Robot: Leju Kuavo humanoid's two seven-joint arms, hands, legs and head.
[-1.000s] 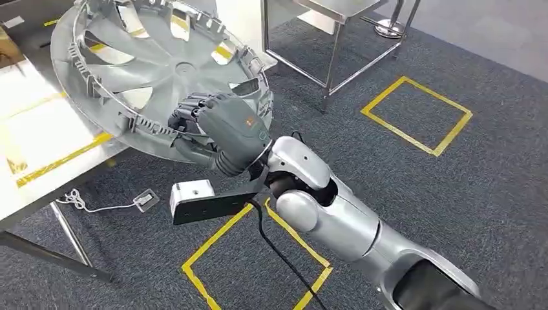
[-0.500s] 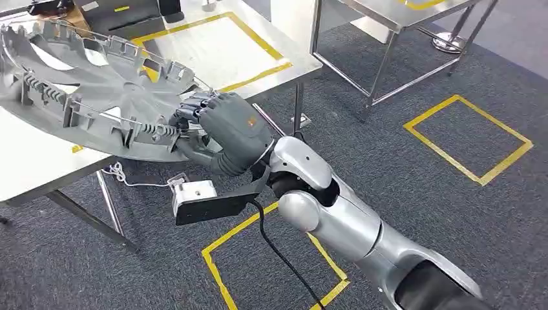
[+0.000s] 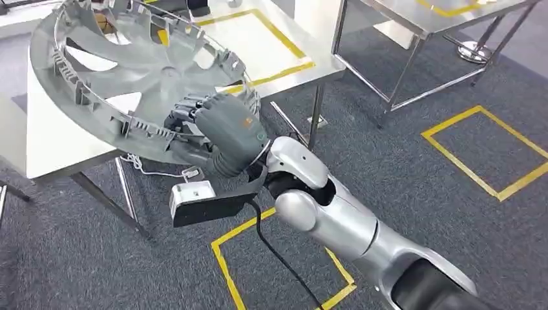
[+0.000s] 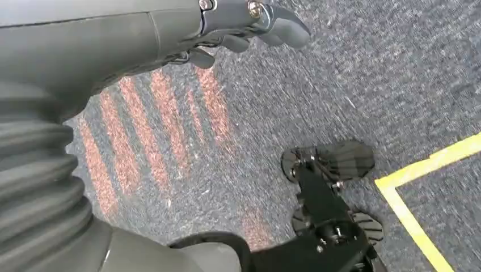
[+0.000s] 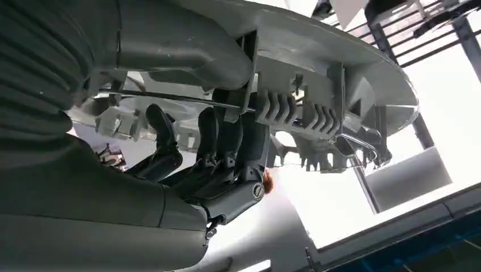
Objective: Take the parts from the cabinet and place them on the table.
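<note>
One hubcap point(image 3: 139, 77), grey plastic and wide, is held by the right hand point(image 3: 223, 129) at its near rim, tilted over the near edge of the steel table point(image 3: 271, 48). In the right wrist view the fingers point(image 5: 227, 141) curl over the ribbed rim while the thumb point(image 5: 187, 45) presses the outer face, so the grip is a pinch on one edge alone.

Judging by its thin spokes and open cut-outs, the hubcap should be light but flexible, with small clips around the rim that could snap if knocked. Held at one edge, it will likely sag and swing; a flat, slow set-down seems wise.

Yellow tape point(image 3: 278, 39) marks a square on the table, to the right of the hubcap. A white cable point(image 3: 139, 165) lies on the carpet below the table's near edge. A second table point(image 3: 413, 19) stands far right, well apart. More yellow squares lie on the carpet point(image 3: 400, 161).

At the left hand point(image 4: 249, 22) the fingers look loosely curled, holding nothing, above carpet.
</note>
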